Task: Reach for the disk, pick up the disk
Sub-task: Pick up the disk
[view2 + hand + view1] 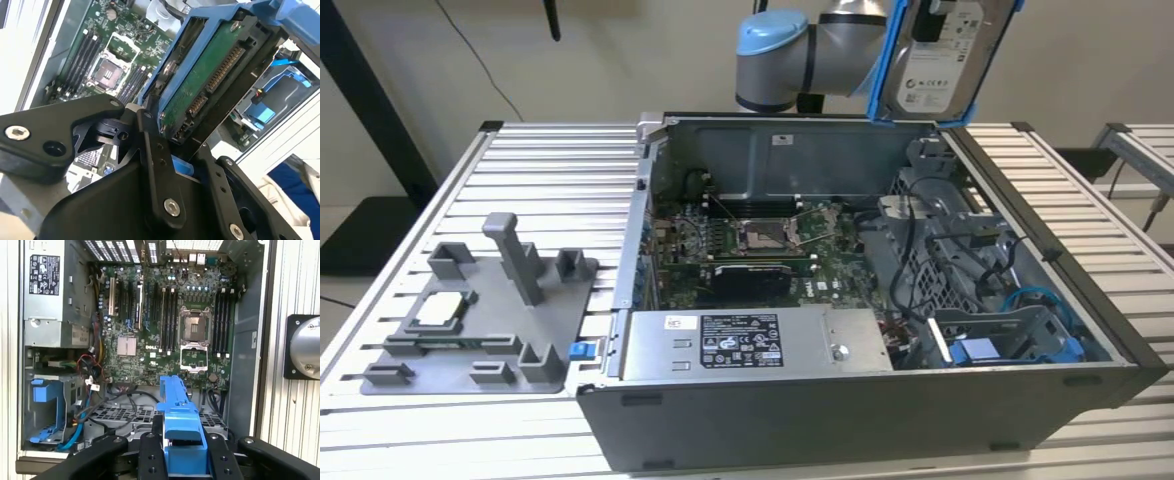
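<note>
- Landmark: the open case (854, 420) lies on the slatted counter (547, 160). All places below are given relative to the case, in the exterior view.
- Left of the case: a grey fixture (480, 320) rests on the counter, well apart from the hand. A small silver chip (438, 308) lies in it.
- Inside the case, near wall: the silver supply box (747, 343) with a white label.
- Inside the case, middle: the green board (747, 240) with its socket (761, 236).
- Inside the case, right end: a blue bay (1007, 345) among loose cables.
- Above the far wall of the case, toward the right: the arm (787, 50) holds the disk (941, 60) clear of the case, standing on edge, label facing the camera, blue frame around it.
- Hand (170, 150): clamped on the disk; in the second wrist view, the black fingers (155, 165) grip the frame at the end with the green circuit side and connector.
- In the first wrist view, the blue frame (182, 435) sits between the fingers (150, 455), above the board.
</note>
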### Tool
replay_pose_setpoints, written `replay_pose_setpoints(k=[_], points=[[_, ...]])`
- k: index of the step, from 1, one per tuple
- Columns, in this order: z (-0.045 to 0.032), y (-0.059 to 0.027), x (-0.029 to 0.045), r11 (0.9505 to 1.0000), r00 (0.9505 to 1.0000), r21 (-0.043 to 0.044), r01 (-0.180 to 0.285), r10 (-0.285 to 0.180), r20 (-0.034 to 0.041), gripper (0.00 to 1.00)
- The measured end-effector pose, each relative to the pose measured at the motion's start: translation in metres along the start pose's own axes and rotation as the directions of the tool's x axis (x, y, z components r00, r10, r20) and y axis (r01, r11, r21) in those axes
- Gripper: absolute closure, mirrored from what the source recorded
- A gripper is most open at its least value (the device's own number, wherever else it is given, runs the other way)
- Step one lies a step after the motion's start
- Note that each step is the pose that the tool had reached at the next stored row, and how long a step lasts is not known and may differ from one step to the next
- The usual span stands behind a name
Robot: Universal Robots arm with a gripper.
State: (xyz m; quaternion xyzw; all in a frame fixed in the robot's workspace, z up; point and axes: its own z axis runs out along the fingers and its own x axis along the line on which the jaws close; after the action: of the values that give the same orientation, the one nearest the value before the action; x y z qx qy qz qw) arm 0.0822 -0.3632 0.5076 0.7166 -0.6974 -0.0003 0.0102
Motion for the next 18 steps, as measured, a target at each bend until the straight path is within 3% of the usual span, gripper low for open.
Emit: replay_pose_setpoints(k=[11,18], points=[[0.0001,-0.0033,0.0027,1.0,1.0,0.0001,0.0,0.0,0.002,1.0],[0.0004,-0.0041,0.0163,1.0,1.0,0.0002,0.0,0.0,0.0037,1.0]])
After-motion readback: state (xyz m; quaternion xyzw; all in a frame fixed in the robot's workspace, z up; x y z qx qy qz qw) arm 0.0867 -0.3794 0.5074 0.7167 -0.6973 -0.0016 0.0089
